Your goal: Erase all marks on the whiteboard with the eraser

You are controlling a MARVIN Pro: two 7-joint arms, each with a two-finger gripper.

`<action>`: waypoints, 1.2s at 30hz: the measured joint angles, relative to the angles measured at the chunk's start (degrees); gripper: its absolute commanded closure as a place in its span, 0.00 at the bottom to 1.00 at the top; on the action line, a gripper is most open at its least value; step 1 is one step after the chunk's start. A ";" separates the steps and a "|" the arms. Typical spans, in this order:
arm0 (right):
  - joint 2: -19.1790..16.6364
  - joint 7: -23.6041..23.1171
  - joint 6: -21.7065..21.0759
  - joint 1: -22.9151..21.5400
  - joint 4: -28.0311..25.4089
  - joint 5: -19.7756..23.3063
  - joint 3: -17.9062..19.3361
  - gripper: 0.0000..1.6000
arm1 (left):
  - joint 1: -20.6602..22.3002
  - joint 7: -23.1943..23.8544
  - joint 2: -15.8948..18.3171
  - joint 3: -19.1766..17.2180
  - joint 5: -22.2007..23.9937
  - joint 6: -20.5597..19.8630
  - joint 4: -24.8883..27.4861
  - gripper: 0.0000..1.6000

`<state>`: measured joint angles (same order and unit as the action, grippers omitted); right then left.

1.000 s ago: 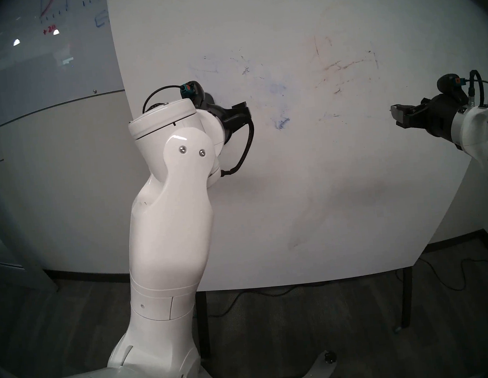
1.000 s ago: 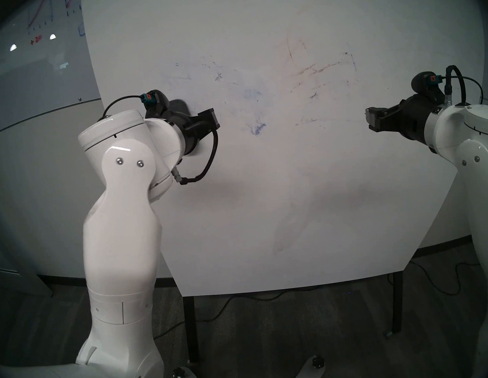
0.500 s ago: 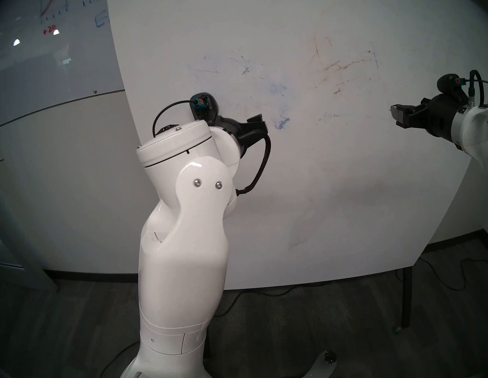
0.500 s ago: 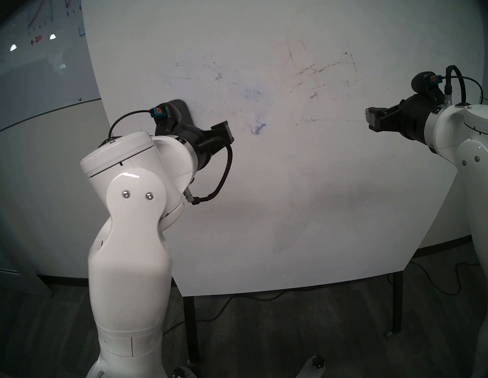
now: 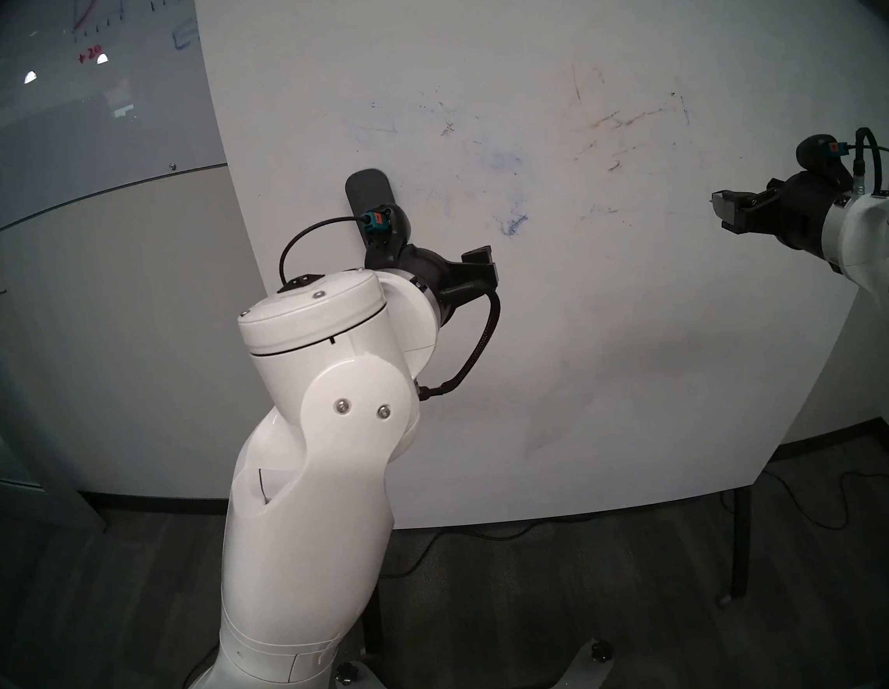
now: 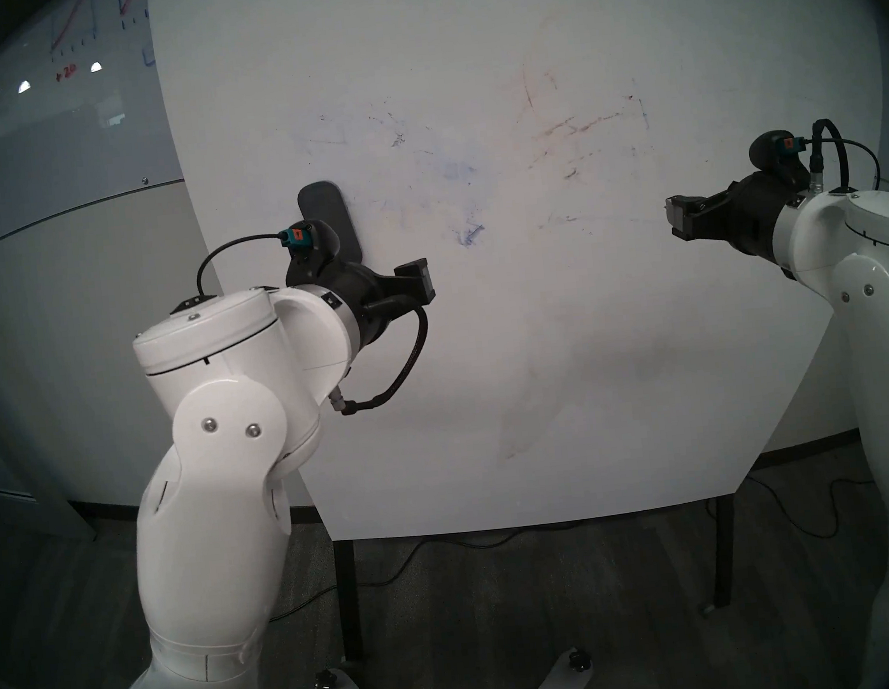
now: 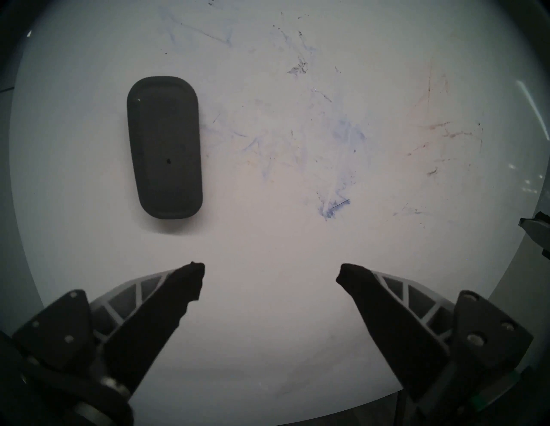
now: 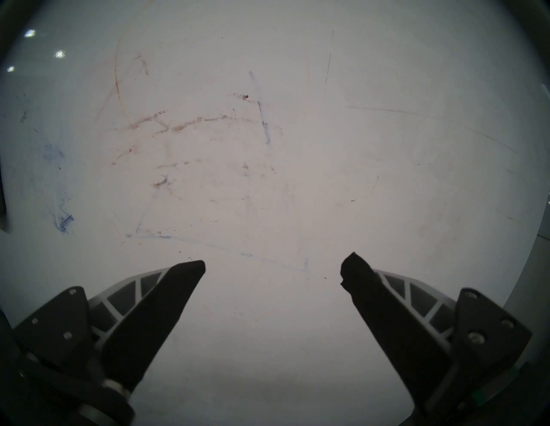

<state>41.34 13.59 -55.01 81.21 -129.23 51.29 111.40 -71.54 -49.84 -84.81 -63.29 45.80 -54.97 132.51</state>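
Observation:
The whiteboard (image 5: pixel 540 353) stands upright in front of me. The dark grey eraser (image 5: pixel 368 191) (image 6: pixel 324 212) (image 7: pixel 165 148) clings to it on its own, long side vertical. My left gripper (image 5: pixel 480 264) (image 6: pixel 417 281) (image 7: pixel 270 273) is open and empty, below and to the right of the eraser and not touching it. The marks are a blue smudge (image 5: pixel 515 225) (image 7: pixel 333 208) (image 8: pixel 64 223) right of the eraser and faint brownish streaks (image 5: pixel 627 123) (image 8: pixel 178 125) further right. My right gripper (image 5: pixel 724 211) (image 6: pixel 679 218) (image 8: pixel 272 267) is open and empty at the board's right side.
A glossy grey glass board (image 5: pixel 80 73) with red and blue graph scribbles hangs on the wall behind, upper left. Black stand legs (image 5: pixel 740 540) and a cable (image 5: pixel 826 505) on the floor sit under the whiteboard.
My left arm has moved down and slightly right, uncovering the eraser, which stays in the same place on the board. The right arm has not moved.

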 measured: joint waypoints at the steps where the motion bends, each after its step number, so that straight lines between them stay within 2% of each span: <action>1: 0.00 0.00 0.00 0.00 0.00 0.00 0.00 0.00 | 0.02 0.00 0.47 0.19 -0.33 0.00 0.10 0.00; 7: 0.00 0.00 0.00 0.00 0.00 0.00 0.00 0.00 | 0.33 0.01 4.78 2.37 -2.56 0.00 1.30 0.00; 15: 0.00 0.00 0.00 0.00 0.00 0.00 0.00 0.00 | 0.42 0.03 7.35 3.77 -2.93 0.00 2.85 0.00; 36: 0.00 0.00 0.00 0.00 0.00 0.00 0.00 0.00 | 0.03 0.03 7.62 2.77 0.09 0.00 3.99 0.00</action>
<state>41.34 13.59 -55.00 81.21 -129.23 51.29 111.40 -71.51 -49.81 -77.19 -60.52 45.88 -54.97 136.50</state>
